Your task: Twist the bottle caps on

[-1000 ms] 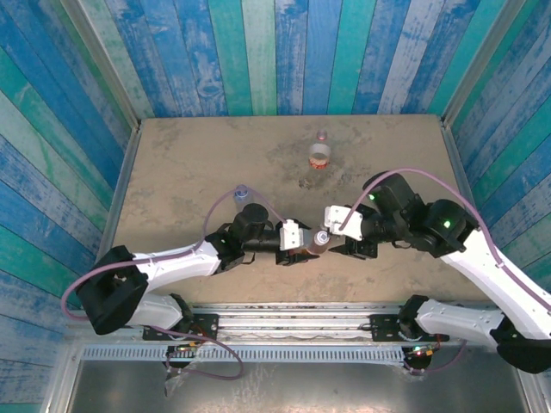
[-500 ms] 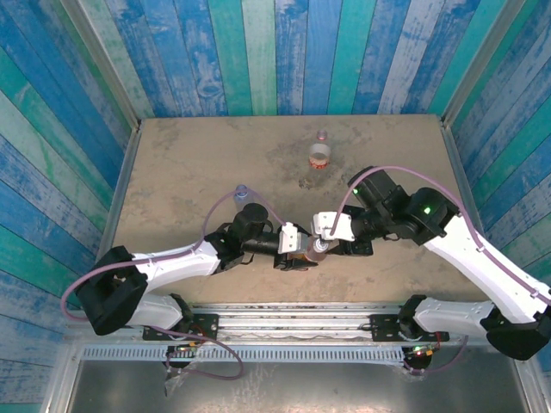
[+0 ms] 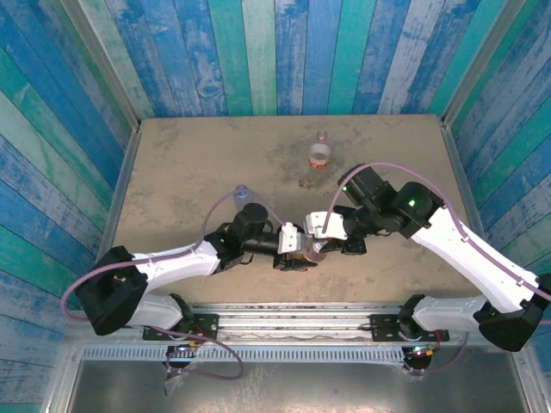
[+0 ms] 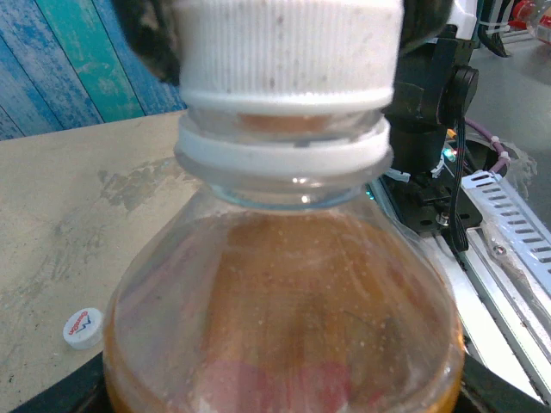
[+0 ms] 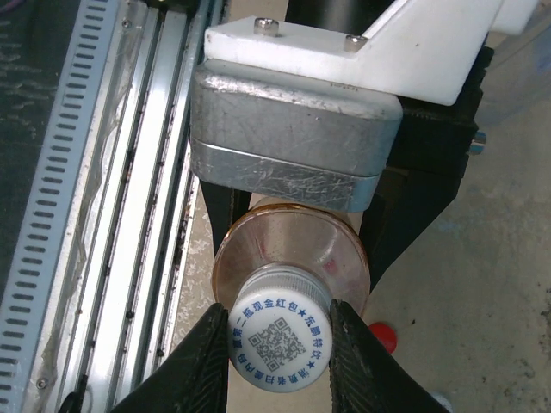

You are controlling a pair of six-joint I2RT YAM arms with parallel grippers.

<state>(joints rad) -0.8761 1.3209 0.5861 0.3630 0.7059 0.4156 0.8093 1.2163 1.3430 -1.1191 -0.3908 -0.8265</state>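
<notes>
At the near edge, a slotted metal rail (image 5: 52, 215) is seen running alongside the table (image 4: 52, 215). Just beyond it, the amber bottle (image 4: 284, 301) is grasped around its body by the left gripper (image 5: 310, 245), whose dark jaws are pressed against both sides of it; the neck is pointed away from that gripper and toward the other arm. The white cap (image 4: 284, 43) is seated on the neck, just above the neck ring; a ribbed side wall and a printed square code on its top can be made out. The right gripper (image 5: 281, 344) is clenched on this cap, with a black finger (image 5: 202, 366) laid against each side; whether the cap is threaded fully down cannot be told.

On the table just past the bottle, a red cap (image 5: 385, 337) is lying loose; a pale cap (image 4: 82, 328) with a small printed mark is lying flat on the bare surface, apart from the bottle. Farther out, on the left arm's side, a clear bluish bottle (image 3: 242, 191) is stood upright beside that arm's cable (image 3: 215, 211); farther still, near the middle of the table, a bottle with a red-and-white label (image 3: 320, 156) is stood well apart from both grippers. The table is enclosed at the back and sides by walls (image 3: 275, 52) of blue and green painted planks.
</notes>
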